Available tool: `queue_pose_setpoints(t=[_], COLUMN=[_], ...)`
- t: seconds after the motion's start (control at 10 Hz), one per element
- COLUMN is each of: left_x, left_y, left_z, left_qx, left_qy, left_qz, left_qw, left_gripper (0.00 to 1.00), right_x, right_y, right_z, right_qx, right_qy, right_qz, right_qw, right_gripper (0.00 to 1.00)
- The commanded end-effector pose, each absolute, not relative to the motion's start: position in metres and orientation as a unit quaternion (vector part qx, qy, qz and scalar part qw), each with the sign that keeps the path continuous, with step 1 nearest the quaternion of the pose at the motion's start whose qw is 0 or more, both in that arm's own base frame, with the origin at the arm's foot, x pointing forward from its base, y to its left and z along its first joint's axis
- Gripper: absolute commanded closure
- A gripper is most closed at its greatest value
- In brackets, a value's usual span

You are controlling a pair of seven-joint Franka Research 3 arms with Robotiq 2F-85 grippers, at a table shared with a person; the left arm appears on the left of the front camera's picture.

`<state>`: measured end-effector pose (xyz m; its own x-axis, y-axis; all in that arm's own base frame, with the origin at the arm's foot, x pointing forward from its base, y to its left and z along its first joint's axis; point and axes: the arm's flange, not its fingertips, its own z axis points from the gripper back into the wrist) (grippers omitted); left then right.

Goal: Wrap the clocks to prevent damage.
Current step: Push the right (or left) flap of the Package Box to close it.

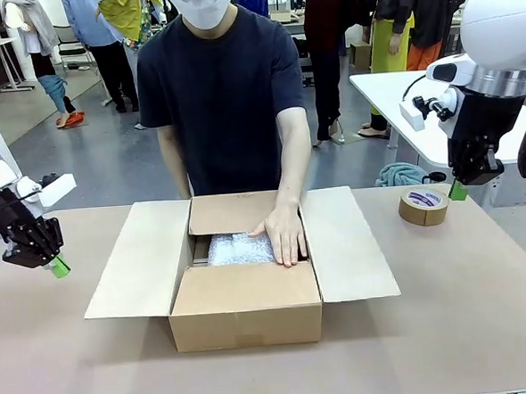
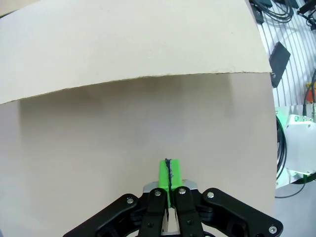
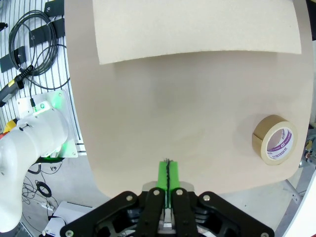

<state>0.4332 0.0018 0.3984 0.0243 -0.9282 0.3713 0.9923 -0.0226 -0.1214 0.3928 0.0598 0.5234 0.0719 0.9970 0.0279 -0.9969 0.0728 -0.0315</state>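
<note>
Left claw [image 1: 60, 267]: pads pressed together, empty, above the bench [image 1: 485, 326] near its left edge.
Right claw [image 1: 458, 189]: pads together, empty, above the bench near its far right corner.
Tape [image 1: 423, 206]: brown roll lying flat, just beside the right claw.
Box [image 1: 243, 316]: open, flaps spread, mid-bench between the claws.
Bundle [image 1: 235, 250]: bubble wrap inside the box; contents hidden.
Hand [image 1: 283, 233]: the person's, flat on the bundle.

A: Is the box [image 1: 246, 316] opening free?
B: No, a person's hand [image 1: 283, 233] lies across it.
A: And the table [image 1: 485, 317]?
B: Open on both sides of the box; 1 tape roll [image 1: 423, 206] sits at the right.
</note>
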Motion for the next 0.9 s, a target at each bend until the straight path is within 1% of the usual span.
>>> queue_pose_setpoints(t=[0.0, 0.5, 0.6, 0.7, 0.8], left_x=[0.436, 0.438, 0.444, 0.444, 0.446], left_y=[0.005, 0.005, 0.008, 0.009, 0.01], left_z=[0.41, 0.409, 0.392, 0.379, 0.369], left_qx=[-0.156, -0.163, -0.187, -0.198, -0.211], left_qy=[-0.102, -0.103, -0.174, -0.255, -0.296], left_qz=[-0.691, -0.692, -0.681, -0.69, -0.694], left_qw=[0.698, 0.695, 0.687, 0.648, 0.622], left_gripper=[1.0, 1.0, 1.0, 1.0, 1.0], right_x=[0.392, 0.392, 0.392, 0.392, 0.392], right_y=[0.06, 0.06, 0.06, 0.06, 0.06], right_z=[0.524, 0.524, 0.524, 0.524, 0.524], right_qx=[-0.001, -0.001, -0.001, -0.001, -0.001], right_qy=[-0.024, -0.024, -0.024, -0.024, -0.024], right_qz=[0.68, 0.68, 0.68, 0.68, 0.68], right_qw=[0.733, 0.733, 0.733, 0.733, 0.733], right_gripper=[0.99, 0.99, 0.99, 0.99, 0.99])
